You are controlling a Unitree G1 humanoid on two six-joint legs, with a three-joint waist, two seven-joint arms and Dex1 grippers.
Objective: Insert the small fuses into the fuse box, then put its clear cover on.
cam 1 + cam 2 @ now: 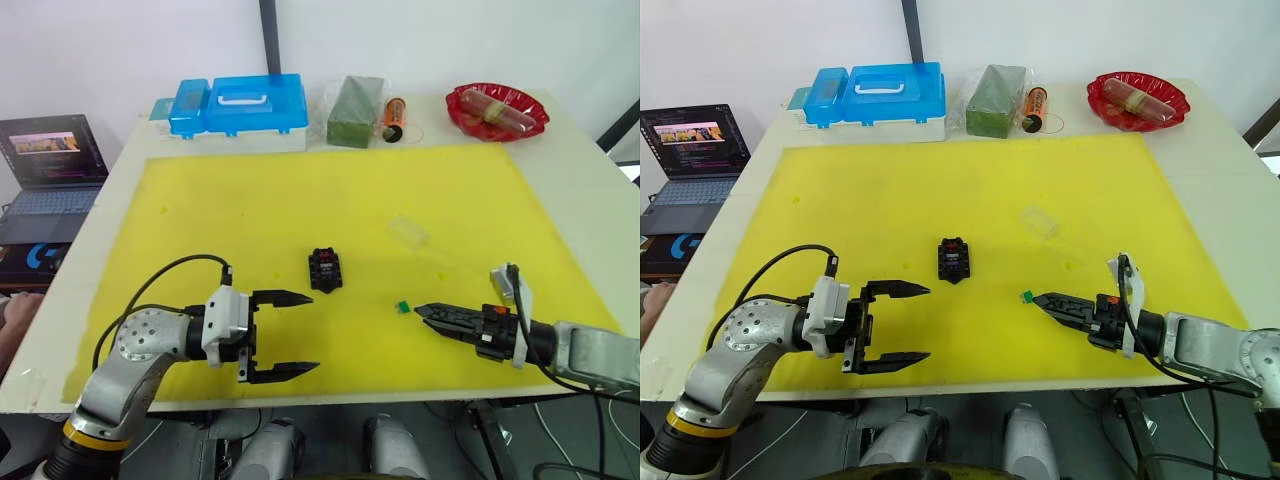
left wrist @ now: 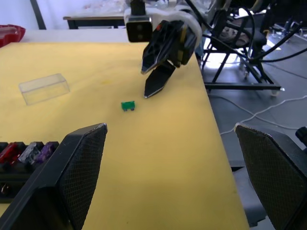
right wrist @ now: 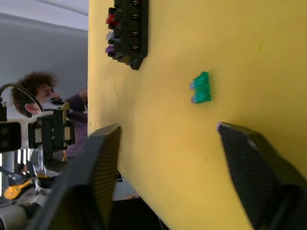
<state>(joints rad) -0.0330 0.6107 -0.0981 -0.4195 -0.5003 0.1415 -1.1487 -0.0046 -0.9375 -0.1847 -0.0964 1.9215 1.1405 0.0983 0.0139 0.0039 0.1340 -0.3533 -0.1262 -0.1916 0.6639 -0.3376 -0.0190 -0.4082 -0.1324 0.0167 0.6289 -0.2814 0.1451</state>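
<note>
**Left eye view: green fuse loose on the mat, both grippers empty**

In your head view the fuse box [image 1: 325, 269] sits near the middle of the yellow mat [image 1: 250, 200], its slotted face up. Your left wrist view shows a red fuse [image 2: 10, 152], a pale fuse [image 2: 29, 151] and a purple fuse [image 2: 46, 150] seated side by side in one row of it. The green fuse [image 1: 402, 306] lies flat on the mat, apart from the box on your right-hand side and a little nearer to you.

Your right gripper [image 1: 424, 312] hangs just beside the green fuse, tips pointing at it but not touching it. Its right wrist view shows the two fingers spread, with the fuse lying on the mat ahead of the gap between them; nothing is held.

The clear cover [image 1: 408, 231] rests on the mat farther back than the green fuse and to the right of the box, touching neither.

Your left gripper [image 1: 293, 333] is low over the front left of the mat, fingers spread wide and empty, tips pointing right, past the near side of the box, which lies near but clear of them.

At the back of the worktop [image 1: 560, 160], beyond the mat, stand a blue case [image 1: 240, 105], a green block [image 1: 356, 111] and a red dish [image 1: 497, 111]. A laptop [image 1: 52, 170] sits off the worktop to your left.
</note>
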